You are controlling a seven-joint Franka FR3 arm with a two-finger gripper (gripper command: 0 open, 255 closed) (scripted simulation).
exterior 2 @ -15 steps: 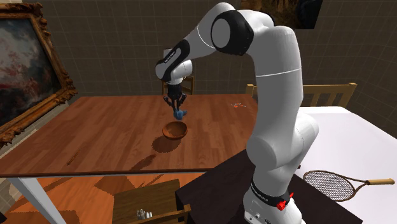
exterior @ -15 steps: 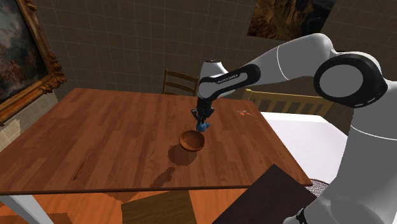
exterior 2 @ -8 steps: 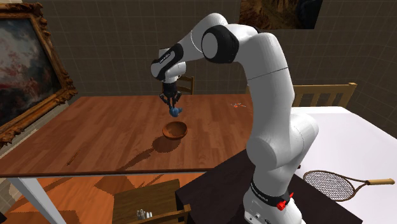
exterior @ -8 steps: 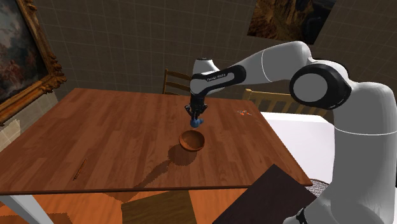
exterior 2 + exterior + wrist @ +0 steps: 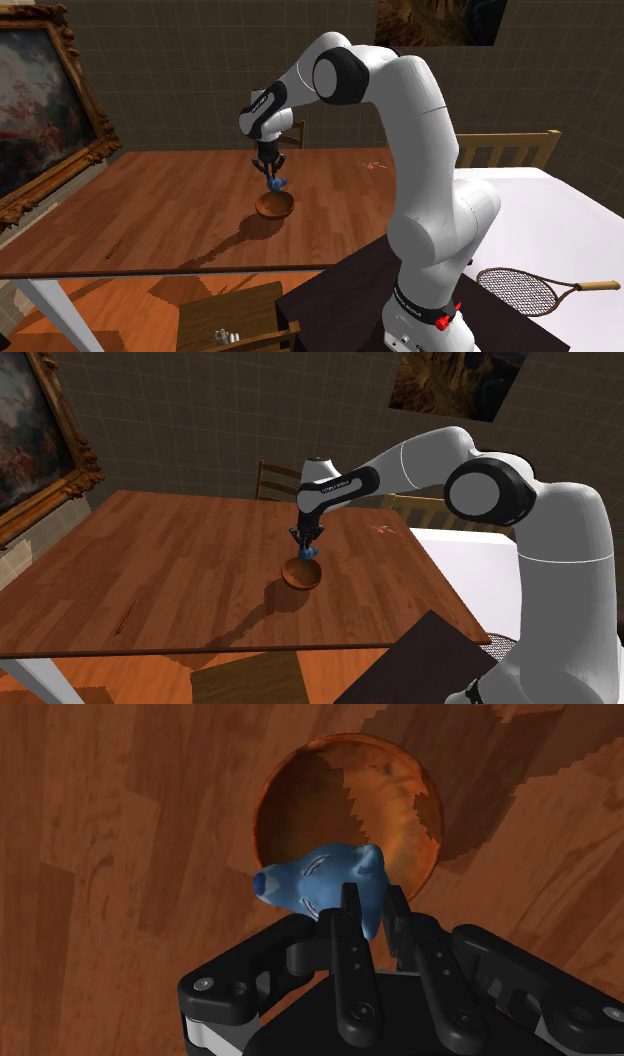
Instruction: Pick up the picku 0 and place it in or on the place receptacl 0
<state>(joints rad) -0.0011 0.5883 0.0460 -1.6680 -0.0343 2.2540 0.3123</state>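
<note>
A blue animal-shaped toy (image 5: 318, 882) is clasped between the two black fingers of the hand (image 5: 372, 904), hanging directly over a brown bowl (image 5: 405, 799) and just above its rim, not touching it. The bowl (image 5: 302, 574) stands upright on the wooden bench (image 5: 170, 562), well in from every edge and nearer the edge on the shoulder view's right, with the white arm reaching down to it from that side. A wooden chair (image 5: 283, 480) stands behind the bench's far edge, and a small orange item (image 5: 384, 529) lies near its far corner on that view's right.
</note>
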